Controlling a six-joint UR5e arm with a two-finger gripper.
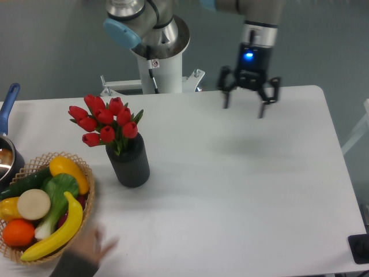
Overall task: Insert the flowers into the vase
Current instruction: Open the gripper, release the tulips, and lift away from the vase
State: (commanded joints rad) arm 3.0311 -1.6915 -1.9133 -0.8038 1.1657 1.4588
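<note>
Flowers stand in the vase, red heads fanned above its mouth, leaning left. Right of and beyond the vase, well apart from it, the gripper hangs above the table, jaws spread and empty. Just left of the vase sits a wicker basket of fruit

Blurred hand, pot cut off
</note>
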